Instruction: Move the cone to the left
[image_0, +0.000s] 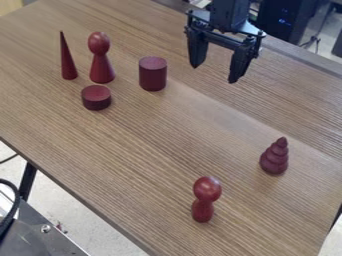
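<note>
My gripper (215, 75) hangs over the back right part of the wooden table (160, 145), its two fingers spread wide with nothing between them. The slim dark red cone (67, 62) stands upright at the table's upper left, point up. It is well to the left of the gripper, with two other red pieces between them.
Just right of the cone stands a round-headed piece (101, 60), then a tall cylinder (153, 74). A short cylinder (96, 98) sits in front of them. Nearer the front right are a tiered piece (274, 157) and another round-headed piece (204, 198).
</note>
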